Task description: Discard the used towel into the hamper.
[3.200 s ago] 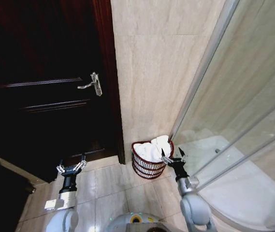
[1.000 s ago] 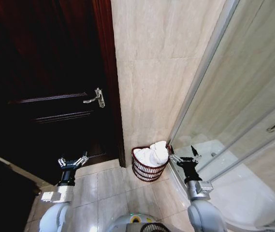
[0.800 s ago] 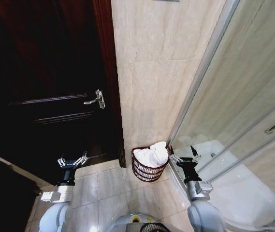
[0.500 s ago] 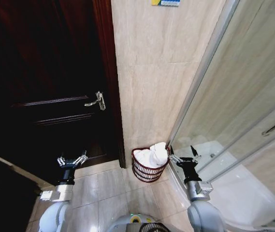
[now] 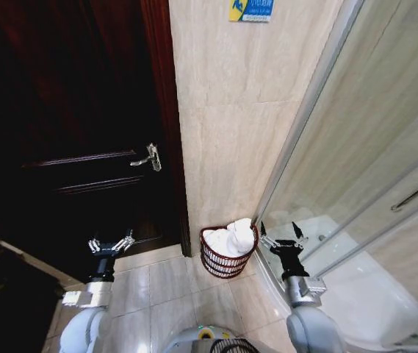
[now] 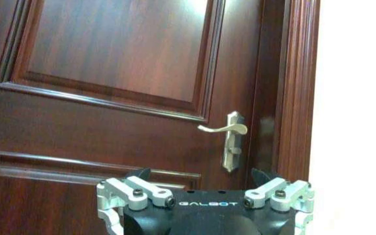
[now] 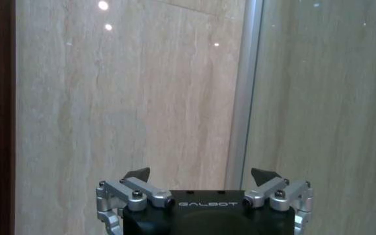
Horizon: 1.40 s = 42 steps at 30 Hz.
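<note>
We see the towel (image 5: pixel 232 239) lying in the hamper (image 5: pixel 222 261) at the wall, our right gripper (image 5: pixel 280 235) beside it and left gripper (image 5: pixel 111 245) near the door (image 5: pixel 69 147), both jaws apart and empty, so we judge only keeping clear matters.

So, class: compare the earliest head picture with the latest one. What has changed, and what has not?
The right gripper has drawn back from the towel to beside the hamper, open and empty. The head camera has tilted up, revealing a blue sign. The towel stays in the hamper; the left gripper stays open near the door.
</note>
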{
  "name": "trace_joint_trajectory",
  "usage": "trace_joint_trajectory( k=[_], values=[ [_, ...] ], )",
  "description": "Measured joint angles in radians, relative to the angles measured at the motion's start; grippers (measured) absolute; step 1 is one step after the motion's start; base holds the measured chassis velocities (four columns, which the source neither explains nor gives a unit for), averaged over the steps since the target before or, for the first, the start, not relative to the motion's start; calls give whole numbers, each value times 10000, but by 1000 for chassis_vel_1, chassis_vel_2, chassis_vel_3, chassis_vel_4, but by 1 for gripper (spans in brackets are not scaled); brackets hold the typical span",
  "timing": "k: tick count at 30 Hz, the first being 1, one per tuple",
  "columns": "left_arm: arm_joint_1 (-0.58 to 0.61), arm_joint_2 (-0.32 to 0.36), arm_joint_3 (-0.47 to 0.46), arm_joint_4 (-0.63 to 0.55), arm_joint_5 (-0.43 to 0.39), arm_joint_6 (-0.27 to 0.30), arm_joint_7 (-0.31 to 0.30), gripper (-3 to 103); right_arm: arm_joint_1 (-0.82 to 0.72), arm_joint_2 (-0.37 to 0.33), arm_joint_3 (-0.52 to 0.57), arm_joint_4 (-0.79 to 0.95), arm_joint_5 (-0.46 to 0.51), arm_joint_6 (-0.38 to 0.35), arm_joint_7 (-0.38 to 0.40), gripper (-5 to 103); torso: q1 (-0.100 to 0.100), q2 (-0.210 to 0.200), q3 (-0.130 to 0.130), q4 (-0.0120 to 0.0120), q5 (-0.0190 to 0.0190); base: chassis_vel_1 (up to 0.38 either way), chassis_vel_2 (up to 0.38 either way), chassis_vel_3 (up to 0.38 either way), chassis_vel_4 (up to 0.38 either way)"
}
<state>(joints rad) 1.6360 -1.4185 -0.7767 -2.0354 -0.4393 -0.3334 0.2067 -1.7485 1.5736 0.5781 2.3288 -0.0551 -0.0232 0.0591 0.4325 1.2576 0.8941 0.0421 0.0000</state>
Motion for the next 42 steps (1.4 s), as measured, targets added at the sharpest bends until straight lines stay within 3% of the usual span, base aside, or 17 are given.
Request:
trace_joint_trajectory(
  k=[29, 42],
  values=[
    [-2, -11, -32, 79, -11, -131, -23, 100, 28, 25, -82, 168, -52, -77, 4, 100, 773, 1670, 896, 0, 0, 0, 0, 0, 0],
    [9, -9, -9, 124, 111, -102, -218, 100, 20, 14, -59, 158, -22, -78, 37, 100, 841, 1821, 985, 0, 0, 0, 0, 0, 0]
  ],
)
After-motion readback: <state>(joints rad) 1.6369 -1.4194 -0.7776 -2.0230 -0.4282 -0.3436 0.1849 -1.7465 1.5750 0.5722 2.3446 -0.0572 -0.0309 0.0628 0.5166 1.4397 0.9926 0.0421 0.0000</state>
